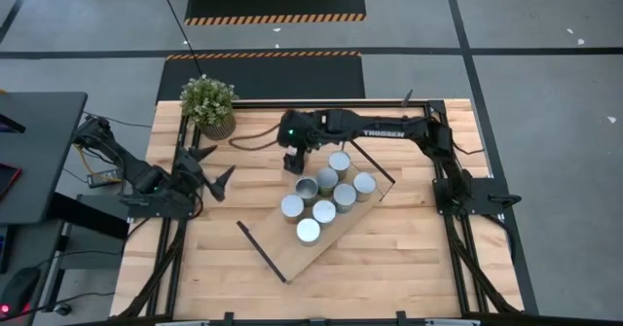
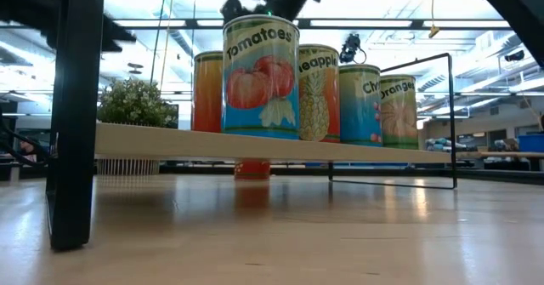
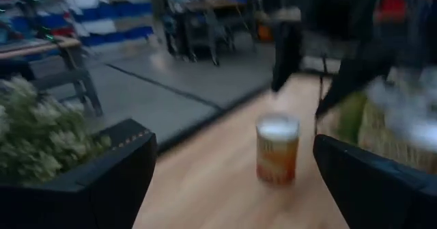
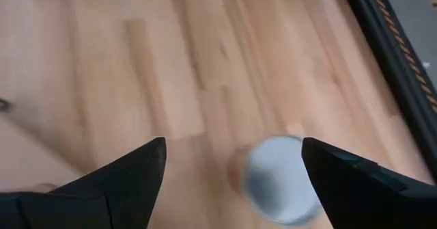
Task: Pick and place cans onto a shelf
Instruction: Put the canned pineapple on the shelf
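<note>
Several cans [image 1: 324, 211] with silvery tops stand upright on the light-wood shelf [image 1: 277, 253], which lies slantwise mid-table; the low view shows their labels [image 2: 260, 76]. One orange can [image 4: 276, 178] stands on the bare tabletop just off the shelf's far side; it also shows in the left wrist view [image 3: 276, 150] and the low view [image 2: 252, 170]. My right gripper [image 1: 295, 161] is open above this can, its fingers [image 4: 136, 171] apart on either side and clear of it. My left gripper [image 1: 219, 178] is open and empty at the table's left, near the plant.
A potted green plant [image 1: 207, 102] stands at the table's far left corner. Black wire frames [image 1: 261, 253] rise at both short ends of the shelf. Black frame rails [image 1: 175, 219] run along the table's left and right sides. Bare wood lies near the front edge.
</note>
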Robot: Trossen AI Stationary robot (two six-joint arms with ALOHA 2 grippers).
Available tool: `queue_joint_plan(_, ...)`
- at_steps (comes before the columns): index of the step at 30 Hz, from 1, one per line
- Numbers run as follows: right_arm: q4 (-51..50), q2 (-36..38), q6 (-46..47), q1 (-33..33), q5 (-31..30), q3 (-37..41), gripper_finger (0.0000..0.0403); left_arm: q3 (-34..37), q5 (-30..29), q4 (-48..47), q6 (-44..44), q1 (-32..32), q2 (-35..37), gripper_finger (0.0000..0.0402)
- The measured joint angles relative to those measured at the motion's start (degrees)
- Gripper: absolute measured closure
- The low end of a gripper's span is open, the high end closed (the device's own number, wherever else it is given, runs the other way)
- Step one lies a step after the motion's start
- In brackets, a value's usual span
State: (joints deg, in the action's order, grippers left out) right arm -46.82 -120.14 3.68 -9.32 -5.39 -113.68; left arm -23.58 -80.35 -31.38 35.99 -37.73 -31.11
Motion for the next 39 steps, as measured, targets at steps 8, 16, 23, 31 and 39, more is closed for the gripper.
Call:
queue_joint_plan(8,1.0,0.1,-5.8,-2.5,0.5,-0.1,0.0051,-0.1,-4.0,7.1,-9.7,0.0,0.0,0.0002)
queue_joint_plan(16,5.3,-1.7,-11.7,-3.5,-1.8,-0.2,0.0036,-0.1,6.4,9.2,-12.9,0.0,-0.2,0.0002)
queue_joint_plan(23,5.7,-1.5,-9.9,-4.3,1.3,-0.2,0.0031,0.2,26.9,26.1,-29.1,0.0,-3.6,0.0002)
queue_joint_plan(31,4.7,-1.5,-11.3,-4.2,2.4,-0.2,0.0031,10.5,45.7,64.1,-50.5,4.6,-10.0,0.0002)
queue_joint_plan(39,1.6,-1.5,-11.1,-4.1,1.1,0.3,0.0031,14.8,54.3,66.8,-48.2,14.9,-5.0,0.0002)
